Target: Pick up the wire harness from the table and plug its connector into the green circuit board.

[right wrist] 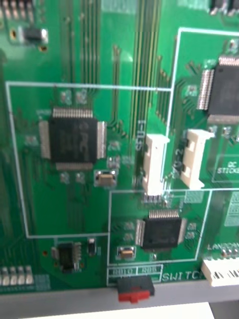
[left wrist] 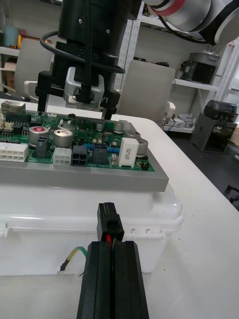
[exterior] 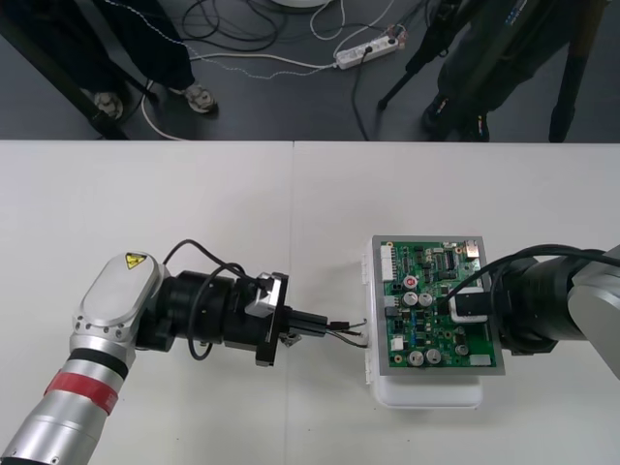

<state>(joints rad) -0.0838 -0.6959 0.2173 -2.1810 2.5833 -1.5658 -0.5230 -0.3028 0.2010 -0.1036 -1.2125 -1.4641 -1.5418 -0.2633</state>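
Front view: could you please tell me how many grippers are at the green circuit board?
2: the left gripper, shut on the wire harness, is beside the left edge of the green circuit board; the right gripper is over its right side.

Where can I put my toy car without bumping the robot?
The big bare table between its far edge and the arms is free; so is the near strip between the left arm and the white base. It's crowded where the left gripper holds the harness beside the green circuit board, the right gripper over it.
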